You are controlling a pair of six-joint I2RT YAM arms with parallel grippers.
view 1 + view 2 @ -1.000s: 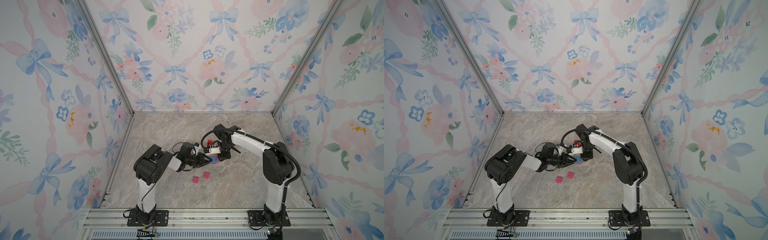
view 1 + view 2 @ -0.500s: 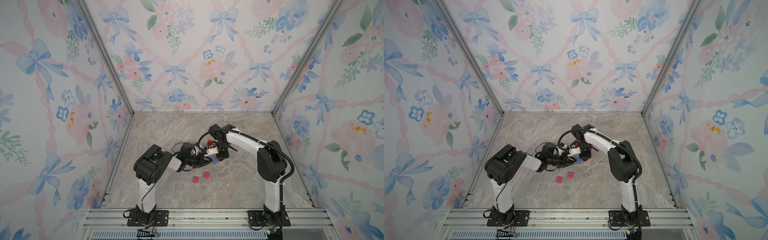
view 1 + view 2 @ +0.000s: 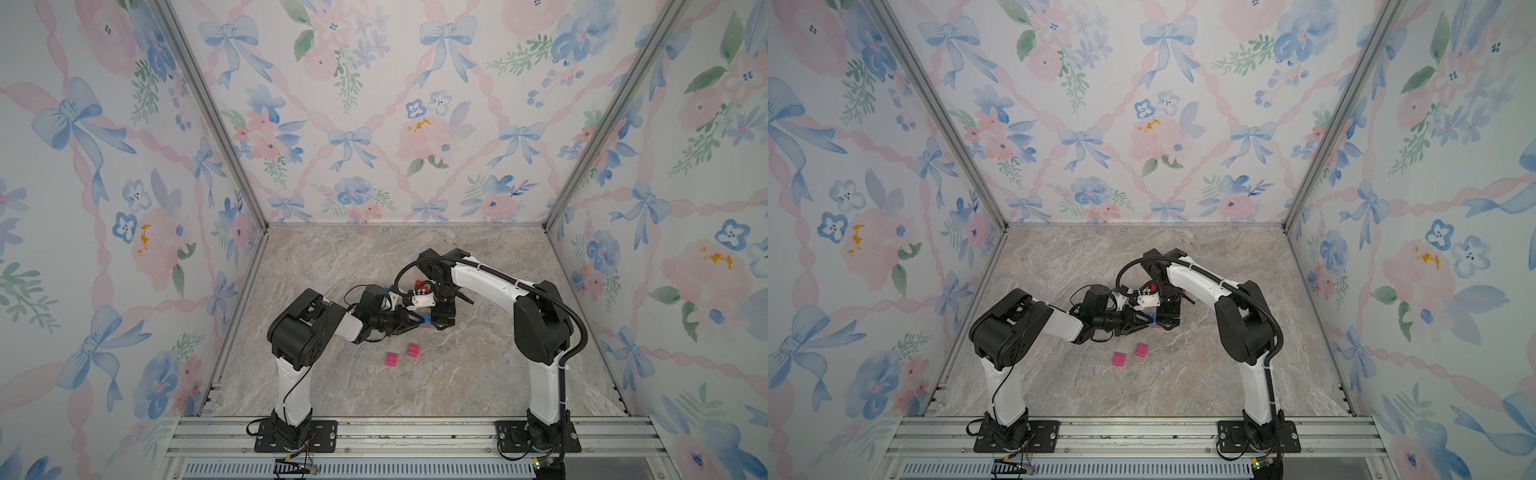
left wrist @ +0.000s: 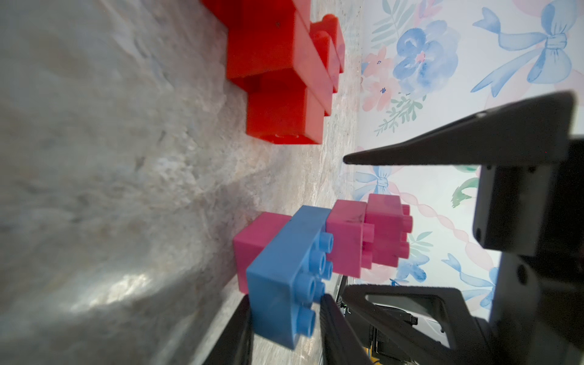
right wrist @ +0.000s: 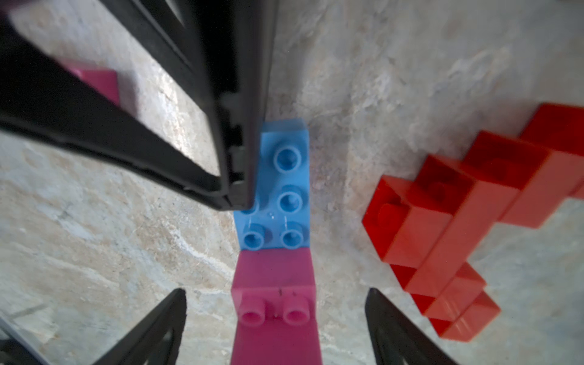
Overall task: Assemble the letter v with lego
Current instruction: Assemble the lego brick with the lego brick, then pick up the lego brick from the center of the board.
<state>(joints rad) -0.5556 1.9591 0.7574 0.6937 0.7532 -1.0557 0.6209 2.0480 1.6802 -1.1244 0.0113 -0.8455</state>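
i've got both top views high above the six o'clock edge, looking down toward twelve, far back, whole floor (image 3: 457, 382) shared. both wrist cams sit close, sharing the blue brick (image 4: 284, 278).

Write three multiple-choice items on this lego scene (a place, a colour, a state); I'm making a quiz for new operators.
1. The two loose pink bricks lie: A) against the back wall B) between the blue brick and the arm bases C) stacked together
2. The brick in the left gripper is: A) red B) pink C) blue
3. The right gripper is: A) open B) shut tight C) out of view
Answers: B, both top views show them there, apart; C, its fingers clamp the blue brick; A, its fingers stand apart either side of the joined pink brick.
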